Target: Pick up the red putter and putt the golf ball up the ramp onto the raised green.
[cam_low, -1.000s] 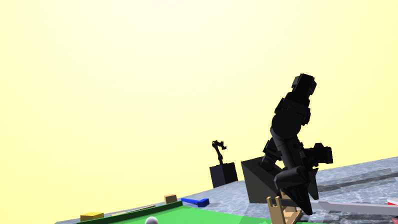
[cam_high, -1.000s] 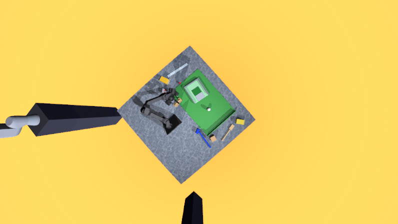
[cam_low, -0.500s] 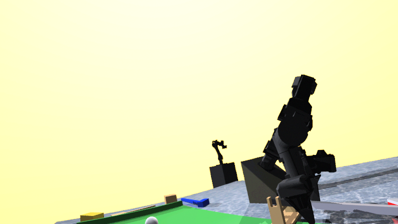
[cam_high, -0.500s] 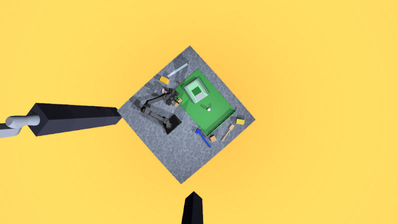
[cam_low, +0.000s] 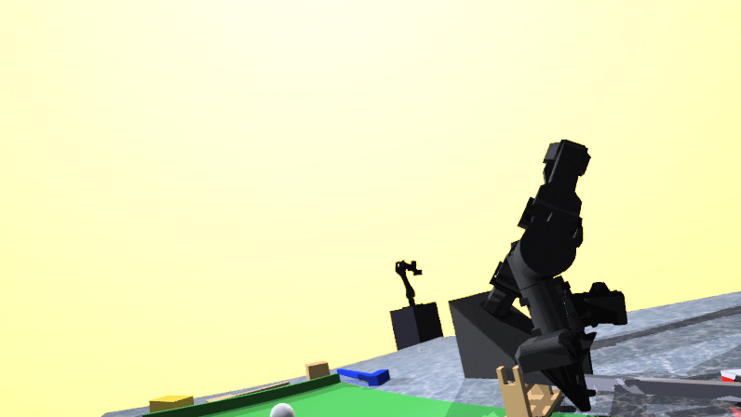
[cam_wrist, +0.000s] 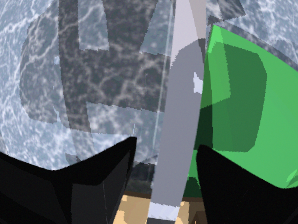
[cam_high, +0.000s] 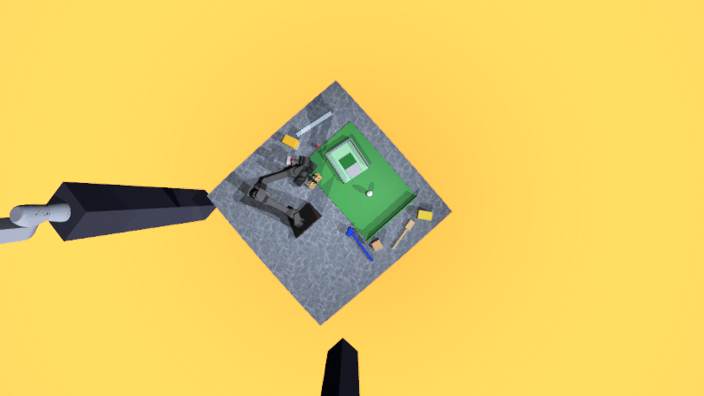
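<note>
Putter (cam_high: pixel 288 160) (cam_low: pixel 668 388) (cam_wrist: pixel 182 115) shaft is straddled by the gripper (cam_high: pixel 302 178) (cam_low: pixel 578 378) (cam_wrist: pixel 168 147) beside the wooden stand (cam_high: pixel 311 182) (cam_low: pixel 514 398) (cam_wrist: pixel 131 211), its fingers partly open, a gap visible on one side; no grip is shown. Lifting and putting are left; the golf ball (cam_high: pixel 369 193) (cam_low: pixel 282 410) is seen on the raised green (cam_high: pixel 348 160).

Marbled blue-grey tabletop (cam_high: pixel 295 265) (cam_low: pixel 420 368) (cam_wrist: pixel 35 145); green mat (cam_high: pixel 389 181) (cam_low: pixel 362 401) (cam_wrist: pixel 240 115); white ball (cam_high: pixel 369 194) (cam_low: pixel 282 410); blue club (cam_high: pixel 361 246) (cam_low: pixel 377 377); black claw (cam_high: pixel 309 178) (cam_low: pixel 588 372) (cam_wrist: pixel 168 147); yellow backdrop.

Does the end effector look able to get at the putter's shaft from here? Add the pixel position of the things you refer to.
Probably yes: the end effector (cam_high: pixel 309 172) (cam_low: pixel 583 381) (cam_wrist: pixel 168 147) has its fingers apart around the shaft (cam_low: pixel 668 388) (cam_wrist: pixel 181 120), nothing visible blocking them, though the wooden stand (cam_high: pixel 316 178) (cam_low: pixel 515 399) (cam_wrist: pixel 131 210) is close.
</note>
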